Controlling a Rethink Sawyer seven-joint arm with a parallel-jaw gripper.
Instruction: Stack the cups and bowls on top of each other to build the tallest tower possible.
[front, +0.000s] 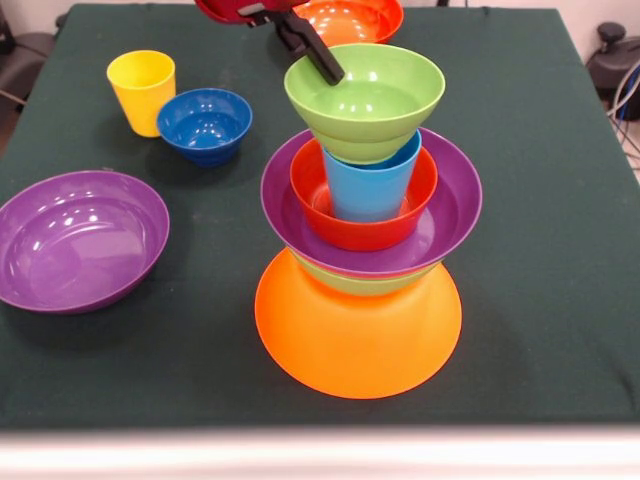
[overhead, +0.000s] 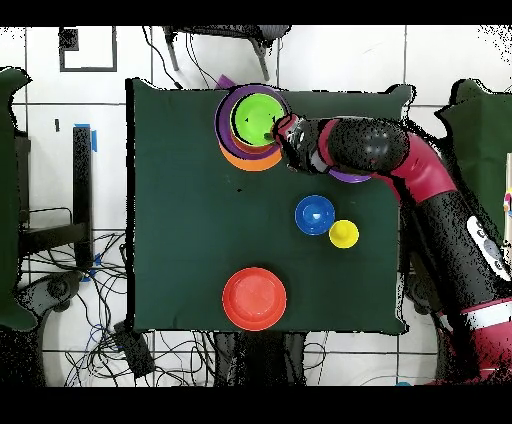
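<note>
Jaws first: a dark finger reaches down from the top of the front view to the far rim of the top green bowl (front: 365, 100), but whether the jaws are open, closed or pinching that rim I cannot tell. Behind them the red and black arm (overhead: 440, 205) bends across from the side of the green desk (front: 540, 330). On the desk, the tower rests on the big upturned orange bowl (front: 357, 340); above it a sliver of a second green bowl (front: 350, 284) shows, then a wide purple bowl (front: 455, 205), a red-orange bowl (front: 312, 195), the light blue cup (front: 370, 185) standing upright inside it, and the top green bowl seated on the cup's mouth. Well apart to the side lies the other purple bowl (front: 80, 240), upright. Another red-orange bowl (front: 352, 18) sits at the far edge, partly behind the arm. Smaller still, the dark blue bowl (front: 204, 125) stands just beside the yellow cup (front: 141, 90).
</note>
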